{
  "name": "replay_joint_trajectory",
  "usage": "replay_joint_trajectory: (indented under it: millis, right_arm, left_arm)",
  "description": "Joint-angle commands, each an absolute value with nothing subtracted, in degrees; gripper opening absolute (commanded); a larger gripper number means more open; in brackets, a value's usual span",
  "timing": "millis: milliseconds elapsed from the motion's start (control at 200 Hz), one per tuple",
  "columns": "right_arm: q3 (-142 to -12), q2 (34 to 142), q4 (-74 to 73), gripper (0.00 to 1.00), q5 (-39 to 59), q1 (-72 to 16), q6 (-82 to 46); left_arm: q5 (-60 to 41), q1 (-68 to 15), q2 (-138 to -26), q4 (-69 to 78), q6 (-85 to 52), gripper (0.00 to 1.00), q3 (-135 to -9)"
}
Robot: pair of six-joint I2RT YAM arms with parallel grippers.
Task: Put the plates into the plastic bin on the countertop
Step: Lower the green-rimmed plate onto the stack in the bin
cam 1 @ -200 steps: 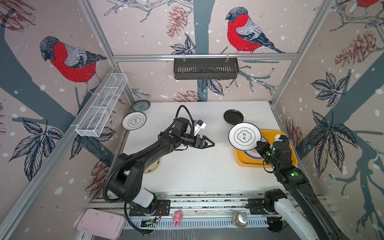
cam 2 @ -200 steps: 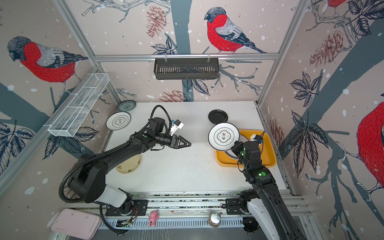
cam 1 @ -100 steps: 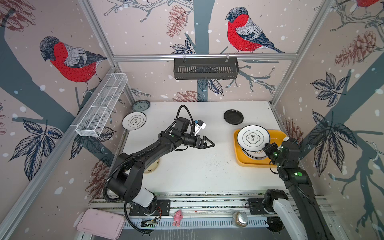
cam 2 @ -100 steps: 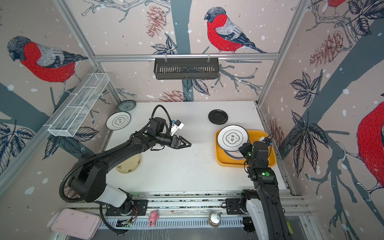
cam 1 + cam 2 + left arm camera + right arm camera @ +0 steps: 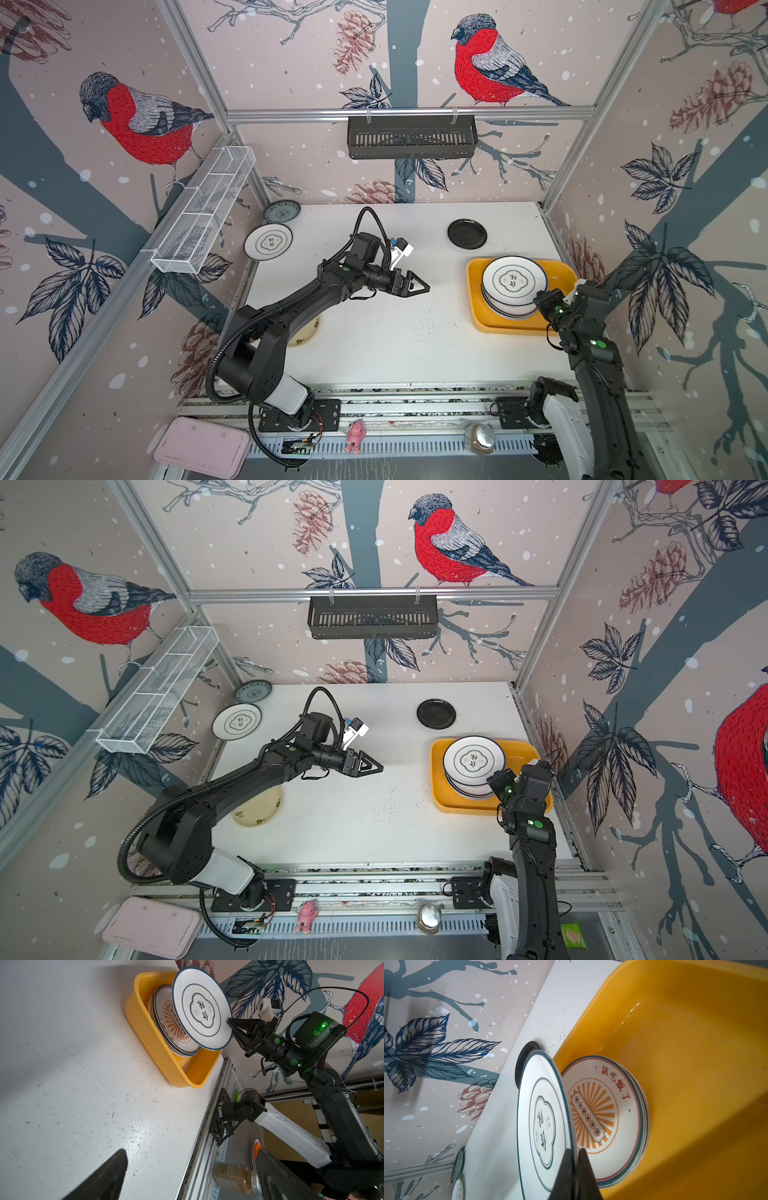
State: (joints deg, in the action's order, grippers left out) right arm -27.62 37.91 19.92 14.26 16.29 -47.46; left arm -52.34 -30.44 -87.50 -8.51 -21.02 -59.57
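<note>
Black slotted basket (image 5: 411,137) on back rail, white wire rack (image 5: 203,210) left, pink tray (image 5: 203,446), pink figurine (image 5: 355,434).

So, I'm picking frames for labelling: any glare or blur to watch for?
Right wrist view: glare streaks on the plastic bin, right gripper soft-edged up close. Left wrist view: left gripper out of focus. Both top views: evenly lit, sharp.

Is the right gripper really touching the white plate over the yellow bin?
Touching. The right wrist view shows the right gripper shut on the rim of the white plate, one finger on each face.
</note>
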Motion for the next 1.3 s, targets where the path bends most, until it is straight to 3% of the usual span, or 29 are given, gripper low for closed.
replay_joint_trajectory:
  millis: [0,450,1296]
  right_arm:
    - [-26.44,38.47,16.19,0.01,16.74,18.22,-45.43]
    - [-21.65,43.08,10.47,0.01,23.00,24.50,-42.28]
    - [-23.33,56.32,6.80,0.02,20.21,24.52,-36.87]
  left_arm:
    - [-51.59,-30.61,-87.28,-9.62,-19.20,0.96,-60.20]
    - [-48.88,-30.62,-88.48,-12.20,-16.93,0.96,-61.63]
    - [-45.26,-30.64,-88.07,-15.16,-15.22,0.96,-62.67]
